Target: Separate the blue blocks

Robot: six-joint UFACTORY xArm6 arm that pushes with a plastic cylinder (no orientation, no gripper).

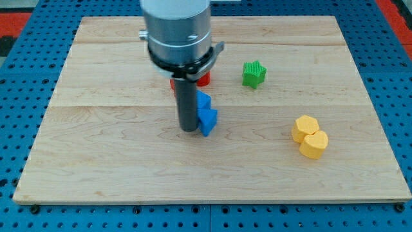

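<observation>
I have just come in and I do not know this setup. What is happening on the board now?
A robot arm with a dark rod is pushing blocks on a wooden board. My tip stands at the view's left of two blue blocks, close against them. The blue blocks still touch each other, so they are not yet separated. A red block lies partly hidden behind the arm, a green star block and two touching yellow blocks lie at the view's right.

My tip touches the left side of two adjoining blue blocks.
</observation>
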